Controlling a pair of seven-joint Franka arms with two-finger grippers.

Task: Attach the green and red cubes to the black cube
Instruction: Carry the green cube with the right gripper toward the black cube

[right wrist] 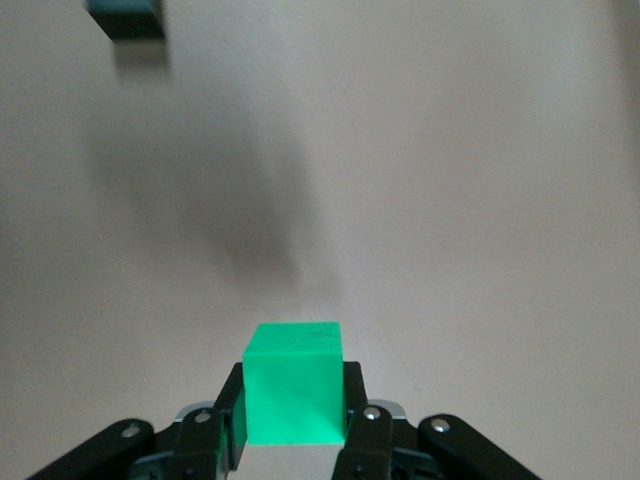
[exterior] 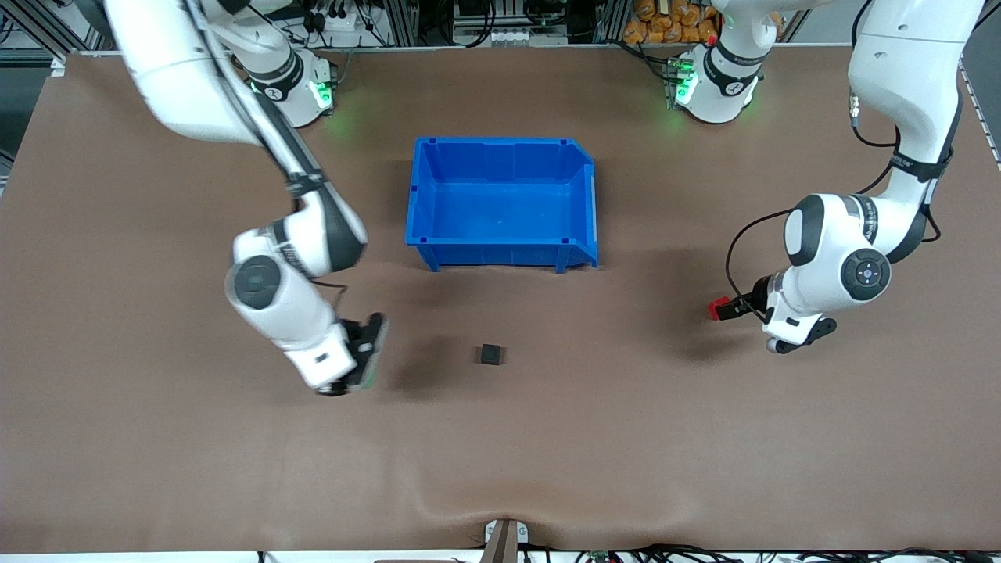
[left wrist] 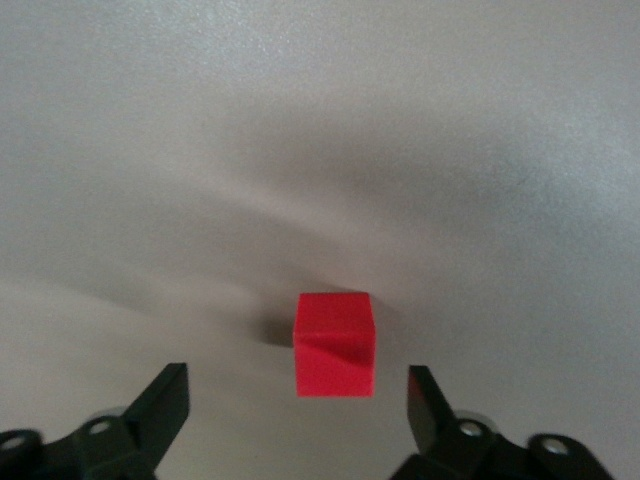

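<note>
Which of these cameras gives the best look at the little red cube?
The left wrist view: the red cube sits large, between the open left gripper fingers. The front view shows only a small red bit; the right wrist view shows none.

Table layout, front view.
- Bin (exterior: 500, 143): upper centre of frame, on the table.
- Lone cube (exterior: 491, 355): centre of frame, on the table, nearer the camera than the bin.
- Second cube (left wrist: 335, 345): mid-height, toward the left arm's end, between the parted fingers of the left gripper (exterior: 731, 309), touching neither.
- Third cube (right wrist: 295, 385): clamped in the right gripper (exterior: 367, 356), over the table toward the right arm's end, beside the lone cube.
</note>
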